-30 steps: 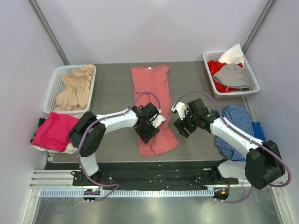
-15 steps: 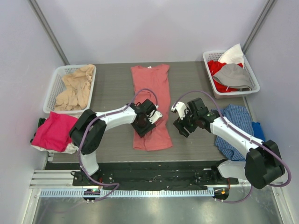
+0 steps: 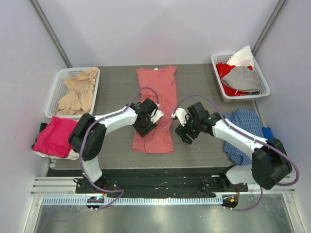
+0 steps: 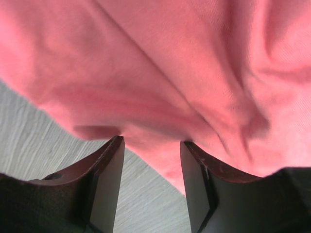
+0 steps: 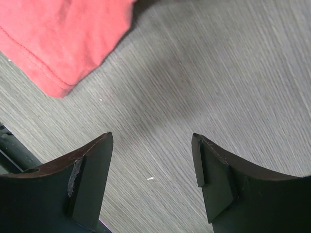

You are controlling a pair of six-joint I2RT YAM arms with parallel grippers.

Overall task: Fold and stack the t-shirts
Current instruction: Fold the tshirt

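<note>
Left gripper [image 4: 153, 143] half-open at left edge of salmon t-shirt [image 3: 158, 87], nothing clearly clamped; right gripper [image 5: 153, 138] wide open, empty, just right of hem corner; shirt lengthwise far-to-near on counter [image 3: 116, 92].

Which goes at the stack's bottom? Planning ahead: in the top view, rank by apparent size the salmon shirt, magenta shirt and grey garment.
Salmon shirt, laid out long.
Magenta shirt, bunched.
Grey garment, bunched; only slightly smaller, so unsure.
</note>
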